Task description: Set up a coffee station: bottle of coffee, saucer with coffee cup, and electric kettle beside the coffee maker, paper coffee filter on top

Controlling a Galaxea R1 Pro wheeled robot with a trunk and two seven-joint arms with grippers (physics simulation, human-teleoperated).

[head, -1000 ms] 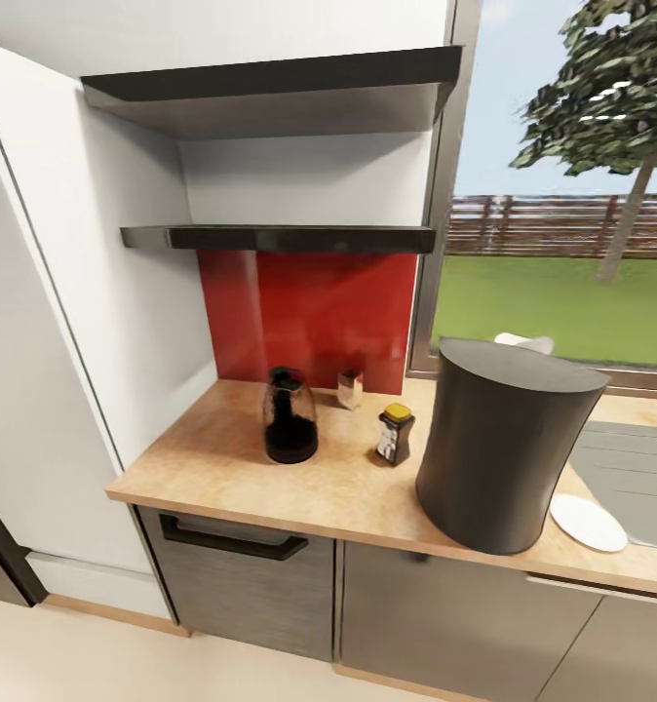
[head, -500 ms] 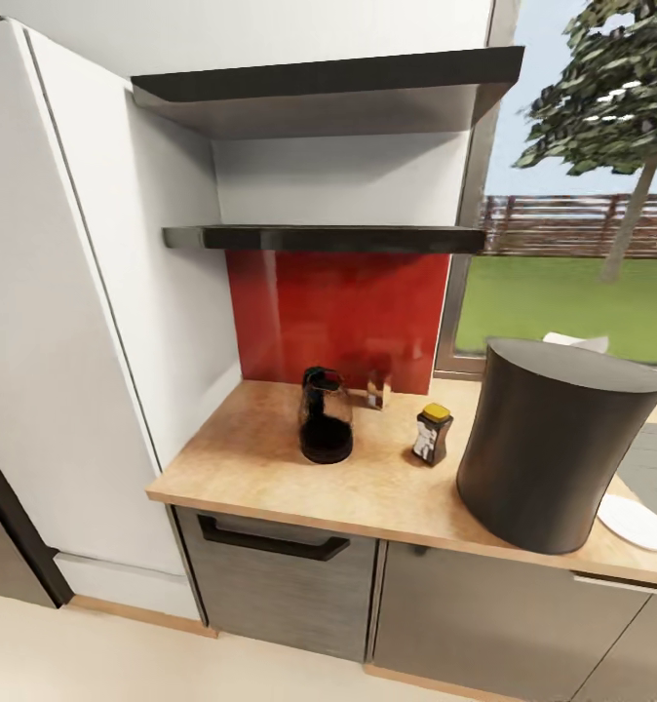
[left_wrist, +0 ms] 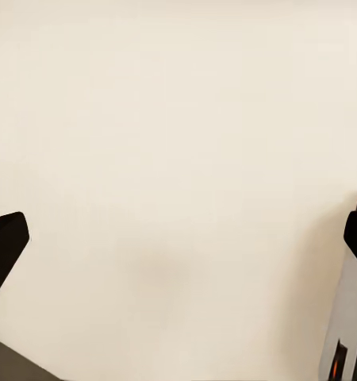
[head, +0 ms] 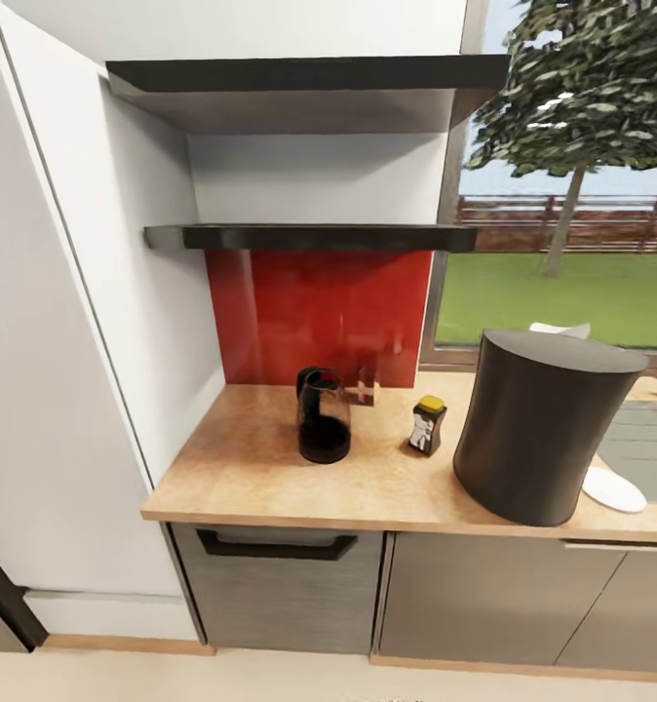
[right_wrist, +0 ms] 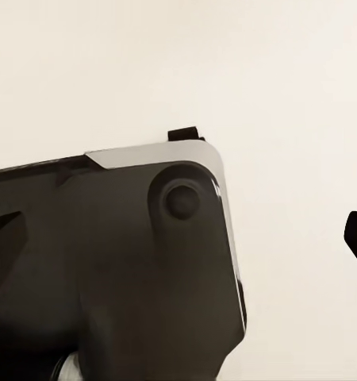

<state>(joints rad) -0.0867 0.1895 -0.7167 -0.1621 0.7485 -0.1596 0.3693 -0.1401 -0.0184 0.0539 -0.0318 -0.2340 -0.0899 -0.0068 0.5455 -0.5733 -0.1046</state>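
The tall dark grey coffee maker (head: 548, 429) stands on the tan countertop (head: 260, 473) toward the right. The bottle of coffee (head: 427, 425) stands on the countertop just left of it, and the smoky-glass electric kettle (head: 323, 417) is further left. The white saucer (head: 613, 488) lies bare at the coffee maker's right foot. A white wedge, the paper coffee filter (head: 560, 331), peeks over the far rim of its top. The thin kitchen shelf (head: 309, 237) is bare. The coffee cup is out of view. My left gripper (left_wrist: 178, 246) and right gripper (right_wrist: 178, 238) are open over pale floor.
A thicker dark slab (head: 299, 78) hangs above the shelf. A small glass item (head: 367, 390) stands against the red backsplash (head: 319, 312). A white tall cabinet (head: 65, 341) bounds the counter's left end. A sink (head: 650, 439) lies to the right under the window.
The whole head view has shifted, so the camera has moved and now faces the counter more squarely. The things on the countertop keep their places relative to each other.
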